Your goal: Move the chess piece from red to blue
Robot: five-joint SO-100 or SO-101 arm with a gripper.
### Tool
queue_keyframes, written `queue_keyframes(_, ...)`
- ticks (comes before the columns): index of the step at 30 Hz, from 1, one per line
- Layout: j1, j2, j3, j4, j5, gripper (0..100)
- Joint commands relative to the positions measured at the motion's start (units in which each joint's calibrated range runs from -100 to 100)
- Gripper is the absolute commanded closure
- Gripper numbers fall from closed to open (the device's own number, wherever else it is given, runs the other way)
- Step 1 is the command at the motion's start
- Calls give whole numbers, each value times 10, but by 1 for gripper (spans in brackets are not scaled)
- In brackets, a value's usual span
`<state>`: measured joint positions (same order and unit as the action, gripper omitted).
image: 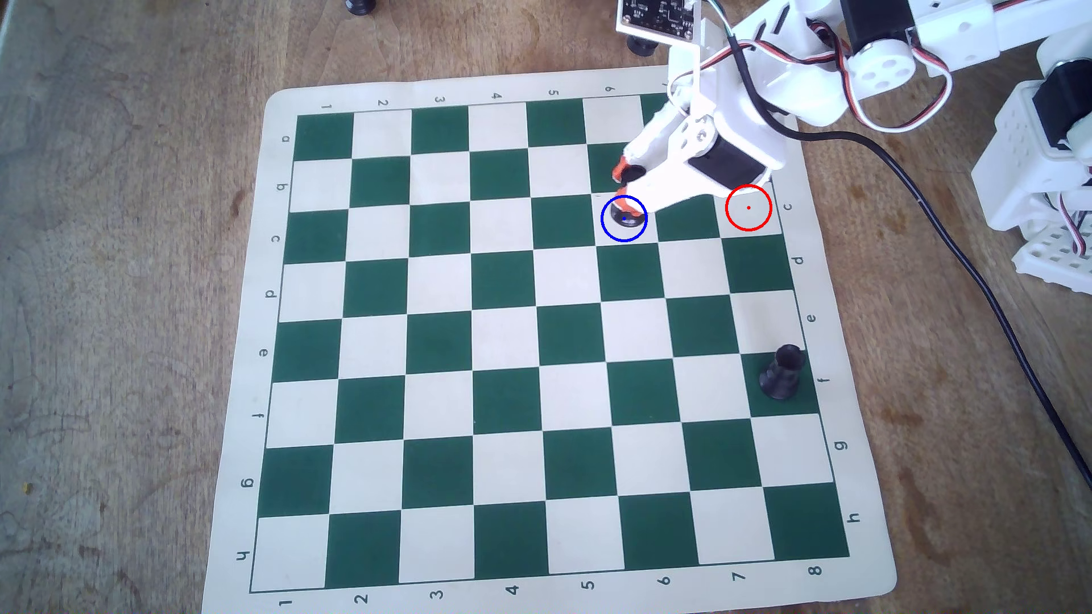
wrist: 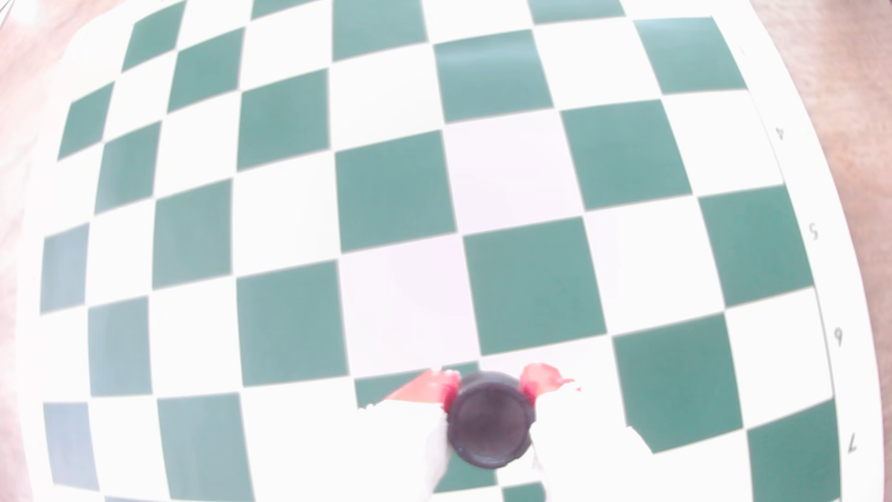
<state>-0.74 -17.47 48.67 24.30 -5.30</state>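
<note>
The chess piece (image: 627, 219), a small black rook-like piece, has its base inside the blue circle (image: 603, 219) on a white square of row c. My gripper (image: 623, 188) reaches in from the upper right and is shut on it, one orange-red tip on each side. From the wrist view the piece's round dark top (wrist: 490, 425) sits between the two red fingertips (wrist: 446, 388) of the gripper (wrist: 490, 386). The red circle (image: 748, 207) lies two squares to the right in the overhead view with nothing in it. Whether the base rests on the board, I cannot tell.
A second black piece (image: 782, 372) stands on a green square near the board's right edge, row f. The green-and-white chess mat (image: 278, 366) lies on a wooden table. A black cable (image: 969, 265) runs down the right side, beside the arm's white base (image: 1040, 177).
</note>
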Motion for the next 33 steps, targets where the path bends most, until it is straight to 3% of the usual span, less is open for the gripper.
queue_keyframes(1, 16, 8, -19, -31, 0, 100)
queue_keyframes(28, 37, 59, 46, -123, 6, 100)
queue_keyframes(33, 37, 56, 64, -142, 6, 86)
